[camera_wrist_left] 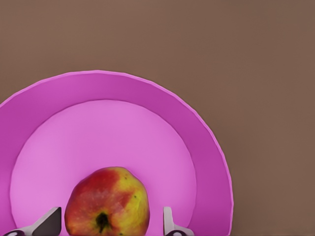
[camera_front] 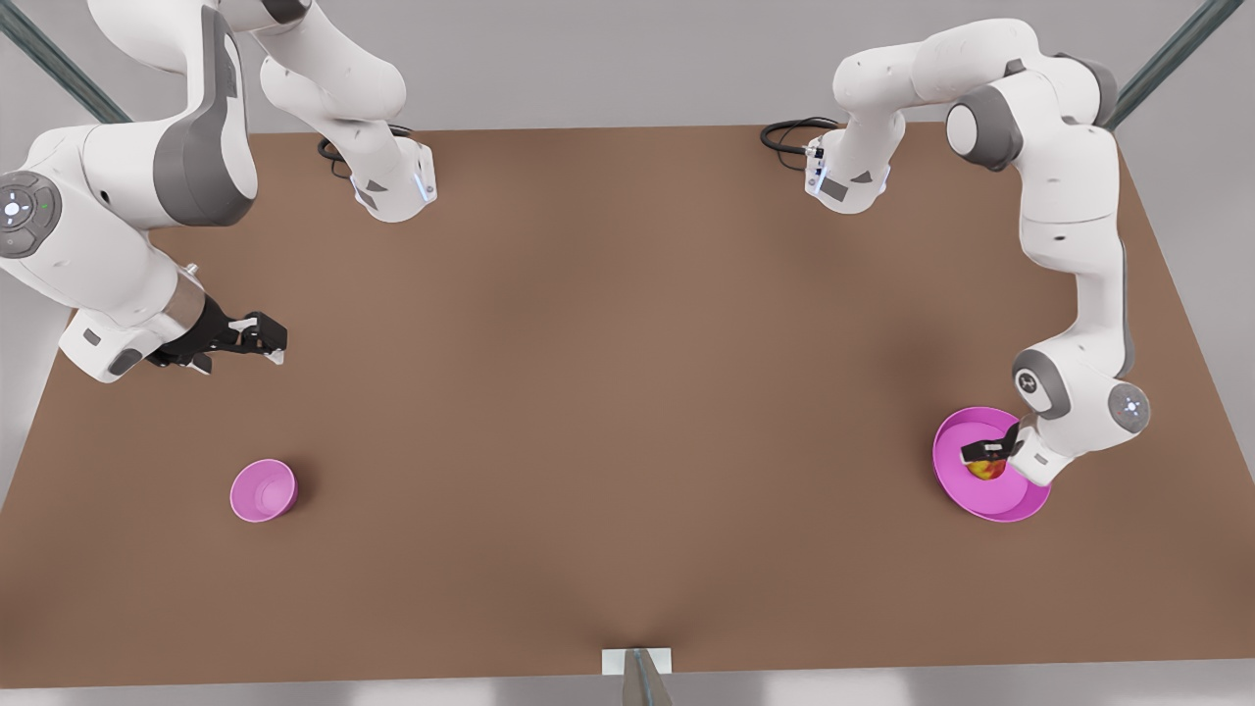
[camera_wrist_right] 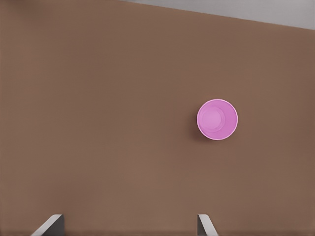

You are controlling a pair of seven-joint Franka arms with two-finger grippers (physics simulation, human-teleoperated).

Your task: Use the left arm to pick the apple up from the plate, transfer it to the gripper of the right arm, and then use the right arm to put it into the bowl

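Note:
A small red-and-yellow apple (camera_front: 986, 472) (camera_wrist_left: 107, 201) lies on the wide magenta plate (camera_front: 953, 443) (camera_wrist_left: 123, 88) at the front view's right. My left gripper (camera_front: 990, 457) (camera_wrist_left: 109, 223) is down over the plate, open, with one fingertip on each side of the apple; a small gap shows beside one finger. The small deep pink bowl (camera_front: 263, 490) (camera_wrist_right: 217, 119) stands at the front view's left. My right gripper (camera_front: 263, 341) (camera_wrist_right: 129, 221) hangs open above the table behind the bowl, with nothing between its fingers.
The brown table (camera_front: 627, 392) stretches bare between bowl and plate. Both arm bases (camera_front: 397, 191) (camera_front: 848, 181) stand at its far edge with black cables. A small white bracket (camera_front: 637, 662) sits at the near edge.

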